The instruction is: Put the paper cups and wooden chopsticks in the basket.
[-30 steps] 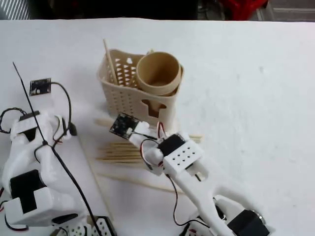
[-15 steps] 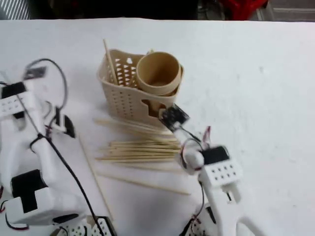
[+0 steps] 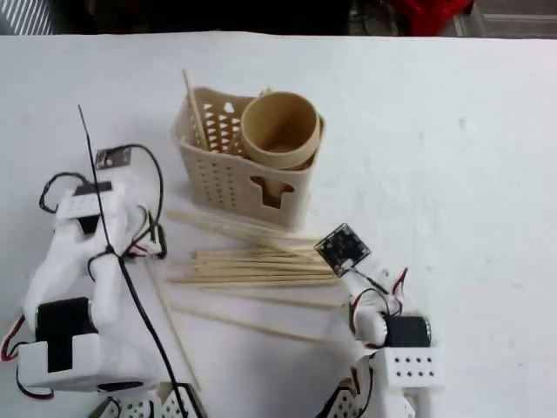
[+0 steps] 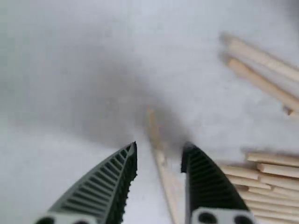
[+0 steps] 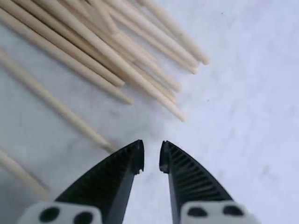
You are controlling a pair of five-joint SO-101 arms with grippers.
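The bench is lit brightly and evenly in the high view, its white top close to washed out, and no hard glare spot is seen. Light is judged to fall from above and diffuse: only thin soft shadows are thrown at the foot of the basket and under the chopsticks. The room beyond the far edge is left dark. In the left wrist view a broad grey shadow is cast ahead of the left gripper, fading softly outward. In the right wrist view faint narrow shadows are laid beside each chopstick, and the surface by the right gripper is seen bright.
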